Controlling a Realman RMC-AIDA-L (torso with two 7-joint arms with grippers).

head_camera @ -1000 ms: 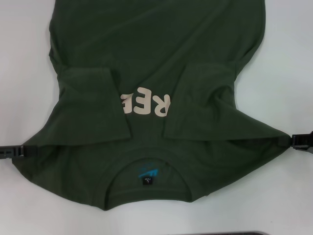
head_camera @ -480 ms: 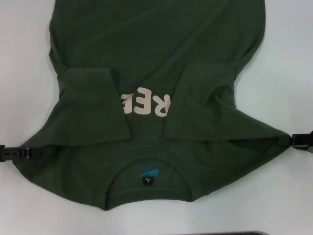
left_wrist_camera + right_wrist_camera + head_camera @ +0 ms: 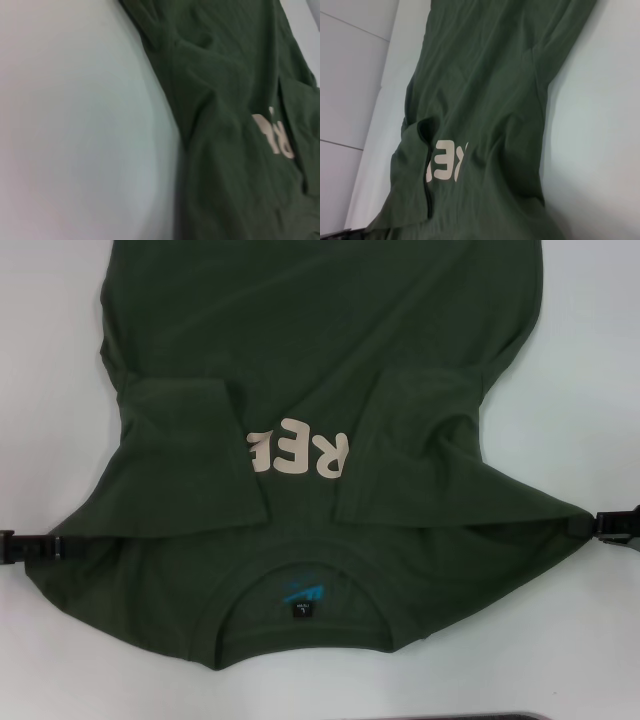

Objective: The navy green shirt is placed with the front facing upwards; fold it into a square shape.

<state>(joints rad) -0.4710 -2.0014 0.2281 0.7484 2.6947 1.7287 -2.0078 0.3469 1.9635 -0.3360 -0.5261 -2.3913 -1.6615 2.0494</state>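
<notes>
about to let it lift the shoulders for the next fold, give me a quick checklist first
1. Both sleeves folded in over the shirt front: ok.
2. Left gripper at the shirt's left shoulder edge: ok.
3. Right gripper at the right shoulder edge: ok.
4. Firm pinch on the cloth at both ends: cannot tell, fingertips hidden at the fabric.
5. Lower body lying flat: not ok, creases show.
6. Collar centred between the grippers: ok.

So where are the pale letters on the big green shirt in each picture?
Head view: pale pinkish-beige letters sit mid-picture, between the folded-in sleeves of the dark olive-green cotton shirt.
Left wrist view: letters near the right edge.
Right wrist view: letters low, left of centre.
Shared landmark: the white table.
</notes>
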